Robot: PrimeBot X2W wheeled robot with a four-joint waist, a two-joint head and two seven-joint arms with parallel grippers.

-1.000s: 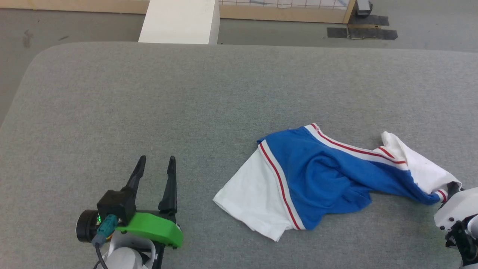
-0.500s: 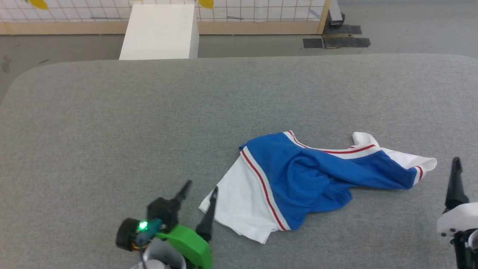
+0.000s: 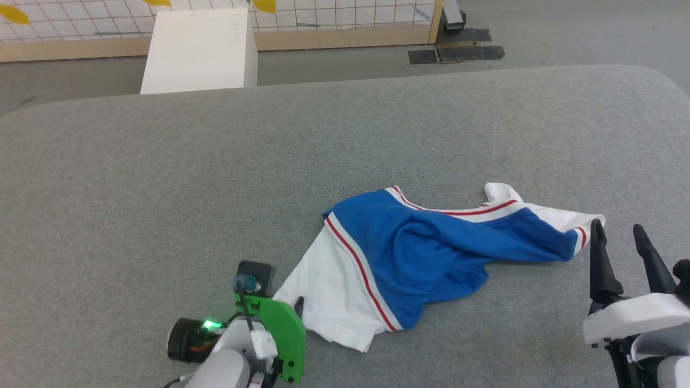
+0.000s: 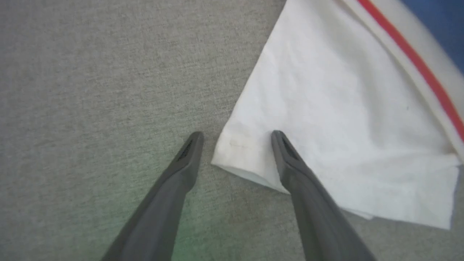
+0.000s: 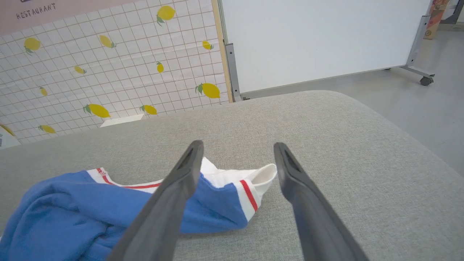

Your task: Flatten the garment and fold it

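Release at frame right: right gripper (image 3: 616, 226) spread beside garment (image 3: 431, 253); left gripper (image 4: 237, 134) spread astride white corner (image 4: 246, 159), likely regrasping to flatten.

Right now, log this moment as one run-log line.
garment: crumpled, unfolded, on grey surface | left gripper: open, straddling white sleeve corner | right gripper: open, at striped end, holding nothing

Blue garment (image 3: 431, 258) with white sleeves, red-striped trim, crumpled, lying on grey table (image 3: 161, 188)
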